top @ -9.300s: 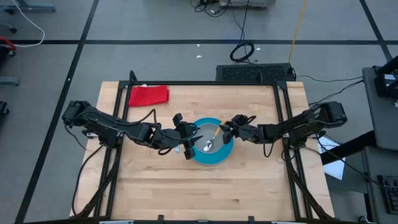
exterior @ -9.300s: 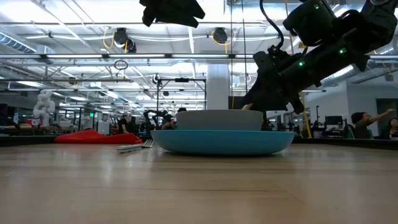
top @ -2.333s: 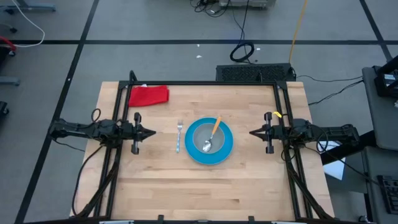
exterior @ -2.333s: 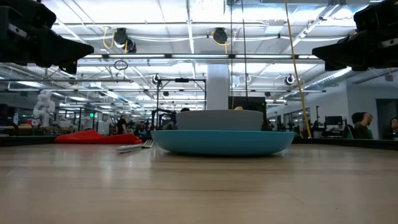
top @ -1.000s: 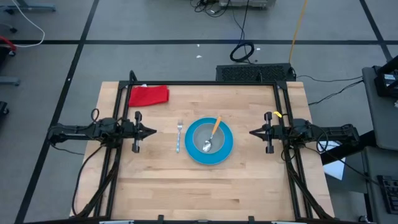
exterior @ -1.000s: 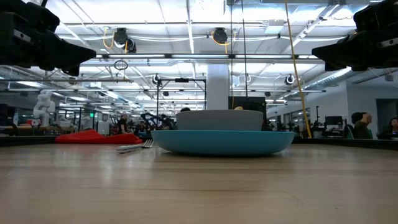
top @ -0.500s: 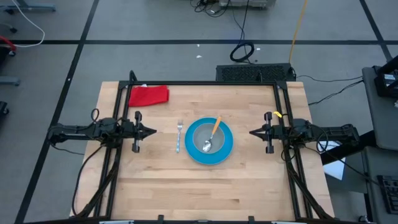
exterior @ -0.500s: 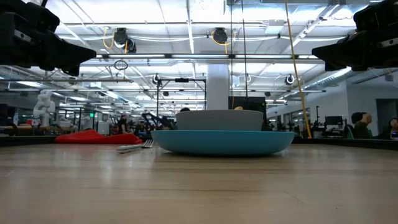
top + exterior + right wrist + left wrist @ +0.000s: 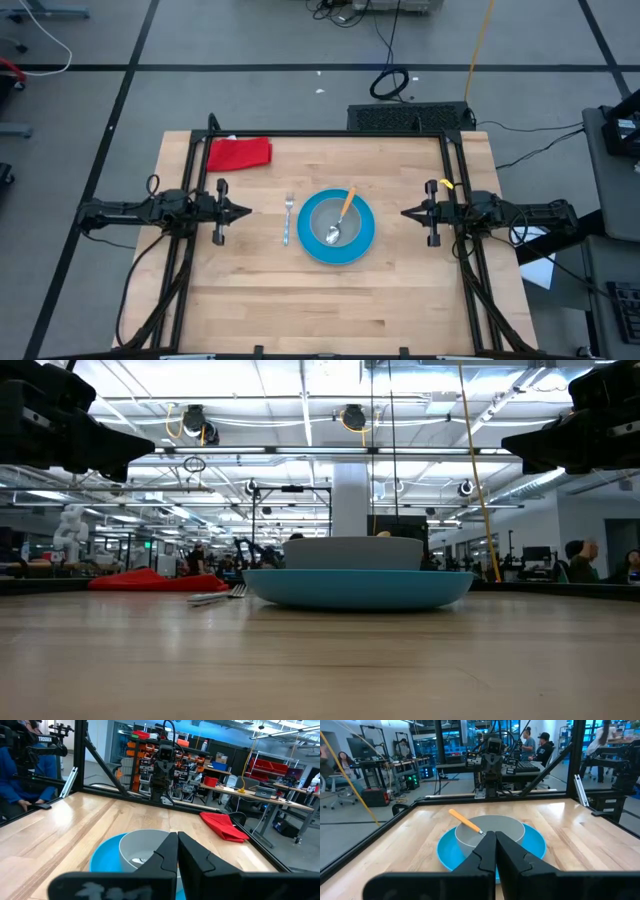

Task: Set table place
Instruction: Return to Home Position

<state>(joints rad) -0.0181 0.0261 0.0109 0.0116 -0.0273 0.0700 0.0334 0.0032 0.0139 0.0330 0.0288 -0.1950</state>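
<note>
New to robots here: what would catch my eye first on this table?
A round bright-blue plate at the middle of the light-wood table holds a grey bowl with an orange-handled silver spoon inside, a silver fork alongside. The left gripper and right gripper, both shut, face it from opposite edges.

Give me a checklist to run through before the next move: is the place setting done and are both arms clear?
1. Grey bowl sits on blue plate: ok.
2. Spoon lies in the bowl, orange handle over the rim: ok.
3. Fork lies left of the plate, apart from it: ok.
4. Left gripper at the table's left edge, shut, empty: ok.
5. Right gripper at the right edge, shut, empty: ok.
</note>
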